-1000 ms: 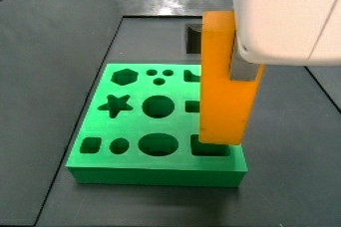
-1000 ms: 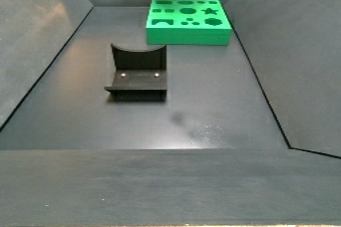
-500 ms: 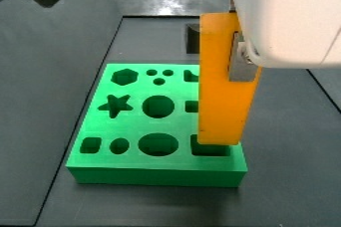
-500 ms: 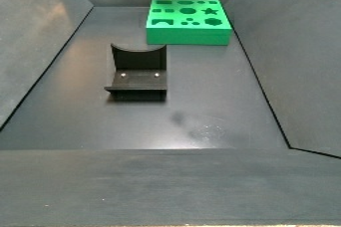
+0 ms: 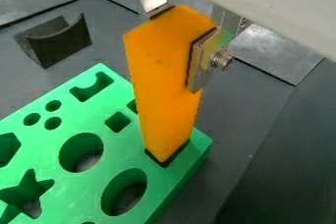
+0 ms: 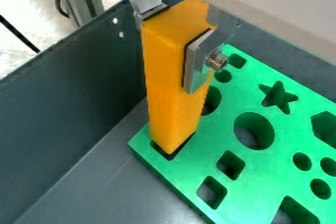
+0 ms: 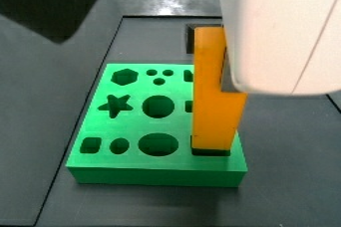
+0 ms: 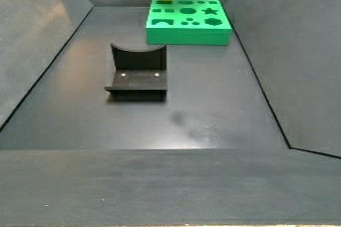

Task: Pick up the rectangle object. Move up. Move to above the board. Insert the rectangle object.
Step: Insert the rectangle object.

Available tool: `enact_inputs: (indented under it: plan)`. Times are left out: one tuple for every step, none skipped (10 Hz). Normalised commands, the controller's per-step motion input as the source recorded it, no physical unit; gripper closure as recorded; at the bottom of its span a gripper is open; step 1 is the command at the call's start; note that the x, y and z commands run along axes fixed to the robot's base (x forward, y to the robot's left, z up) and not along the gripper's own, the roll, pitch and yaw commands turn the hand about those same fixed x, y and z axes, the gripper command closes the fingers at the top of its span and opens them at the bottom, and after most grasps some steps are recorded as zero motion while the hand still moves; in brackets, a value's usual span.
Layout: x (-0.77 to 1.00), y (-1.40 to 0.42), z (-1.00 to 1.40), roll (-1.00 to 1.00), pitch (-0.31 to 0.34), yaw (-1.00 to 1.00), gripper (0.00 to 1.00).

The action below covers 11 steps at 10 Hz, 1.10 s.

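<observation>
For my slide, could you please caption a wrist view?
The hand lowers the orange block into a corner hole of the green board.
</observation>
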Motion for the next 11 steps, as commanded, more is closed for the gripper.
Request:
enact_inputs:
  plan:
    - [0.02, 0.00, -0.18, 0.02, 0.000, 0.06, 1.00]
    - [0.04, 0.00, -0.17, 0.02, 0.000, 0.07, 1.00]
    - [0.05, 0.00, -0.18, 0.01, 0.000, 0.07, 1.00]
    - [0.03, 0.00, -0.18, 0.00, 0.000, 0.07, 1.00]
    - [0.03, 0.00, -0.18, 0.00, 0.000, 0.07, 1.00]
    - [0.02, 0.00, -0.16, 0.00, 0.000, 0.06, 1.00]
    - [0.00, 0.00, -0.10, 0.00, 0.000, 0.03, 1.00]
    - [0.05, -0.01, -0.09, 0.00, 0.000, 0.04, 1.00]
    - [0.13, 0.00, -0.13, 0.01, 0.000, 0.09, 1.00]
    - [0.06, 0.00, -0.10, 0.00, 0.000, 0.06, 1.00]
    - [0.04, 0.00, -0.05, 0.00, 0.000, 0.04, 1.00]
